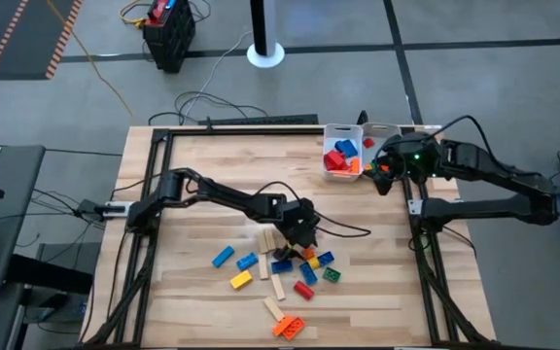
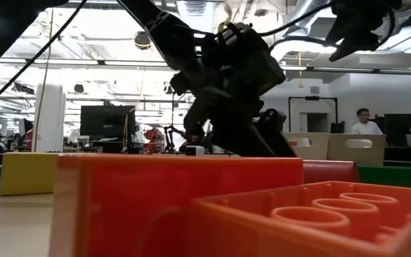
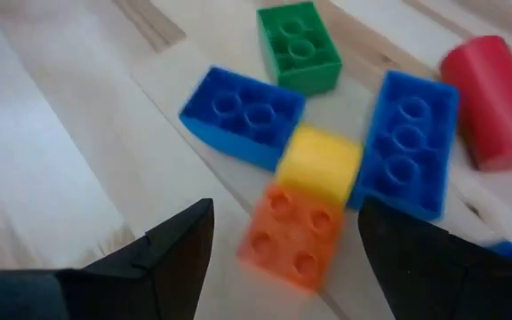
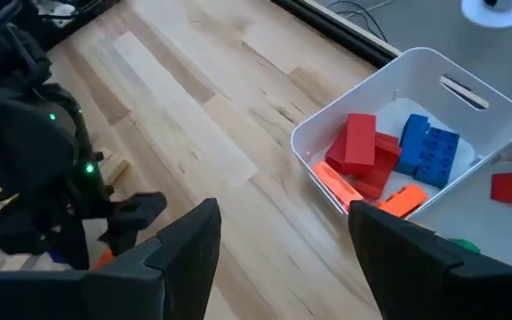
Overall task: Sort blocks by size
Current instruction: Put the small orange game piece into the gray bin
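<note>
Several blocks lie flat on the wooden table around. In the left wrist view an orange block lies against a yellow one, with two blue blocks, a green one and a red one around them. My left gripper hangs open over this cluster, slanting down, its fingers on either side of the orange block without touching it. My right gripper is open at the table's far right, beside a white tray holding red, blue and orange blocks.
Pale wooden bars lie among the loose blocks. A second white tray stands to the right of the first at the far edge. An orange block fills the low view's foreground. Bare tabletop lies to the far left.
</note>
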{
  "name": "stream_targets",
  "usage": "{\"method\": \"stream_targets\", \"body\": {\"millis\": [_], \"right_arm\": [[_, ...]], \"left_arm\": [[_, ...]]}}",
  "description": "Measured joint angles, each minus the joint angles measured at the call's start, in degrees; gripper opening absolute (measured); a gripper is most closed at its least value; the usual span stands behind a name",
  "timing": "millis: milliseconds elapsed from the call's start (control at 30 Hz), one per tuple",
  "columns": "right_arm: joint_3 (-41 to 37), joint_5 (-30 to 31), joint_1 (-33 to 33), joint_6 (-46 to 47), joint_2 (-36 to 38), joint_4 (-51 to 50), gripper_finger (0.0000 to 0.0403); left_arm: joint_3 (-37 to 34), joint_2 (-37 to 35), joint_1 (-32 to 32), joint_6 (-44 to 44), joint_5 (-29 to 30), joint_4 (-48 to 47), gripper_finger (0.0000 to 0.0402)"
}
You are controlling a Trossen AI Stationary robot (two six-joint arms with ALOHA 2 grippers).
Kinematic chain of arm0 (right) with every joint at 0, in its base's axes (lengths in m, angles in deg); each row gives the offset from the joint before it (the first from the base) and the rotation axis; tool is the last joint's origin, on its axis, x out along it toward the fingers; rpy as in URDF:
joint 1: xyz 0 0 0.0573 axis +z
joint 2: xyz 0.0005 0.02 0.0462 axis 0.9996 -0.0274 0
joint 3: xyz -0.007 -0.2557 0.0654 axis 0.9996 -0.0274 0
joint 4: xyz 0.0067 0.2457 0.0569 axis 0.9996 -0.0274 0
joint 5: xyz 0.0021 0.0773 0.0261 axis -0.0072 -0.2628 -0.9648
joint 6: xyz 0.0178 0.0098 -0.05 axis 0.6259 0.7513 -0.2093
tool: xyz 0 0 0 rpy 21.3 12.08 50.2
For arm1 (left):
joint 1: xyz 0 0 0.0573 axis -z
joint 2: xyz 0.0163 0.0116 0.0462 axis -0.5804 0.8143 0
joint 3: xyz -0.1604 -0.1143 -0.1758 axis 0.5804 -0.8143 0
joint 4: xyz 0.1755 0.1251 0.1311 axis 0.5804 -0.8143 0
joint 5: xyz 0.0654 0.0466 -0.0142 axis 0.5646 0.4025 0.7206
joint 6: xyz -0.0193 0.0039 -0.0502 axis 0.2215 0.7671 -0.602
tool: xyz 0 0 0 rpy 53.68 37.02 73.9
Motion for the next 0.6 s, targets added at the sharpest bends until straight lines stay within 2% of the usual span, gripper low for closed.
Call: {"method": "stream_targets", "body": {"millis": [200, 467, 600], "right_arm": [[0.0, 0.6, 0.0, 0.8, 0.0, -0.1, 0.0274], [0.0, 0.7, 0.0, 0.8, 0.0, -0.1, 0.0274], [0.8, 1.7, -0.2, 0.6, 0.1, -3.1, 0.0274]], "left_arm": [[-0.2, 1.0, 0.0, 0.6, -0.1, -0.9, 0.0241], [-0.1, 0.9, 0.2, 0.9, 2.6, -1.2, 0.0166], [-0.1, 0.5, 0.1, -3.7, 4.5, -1.4, 0.0138]]}}
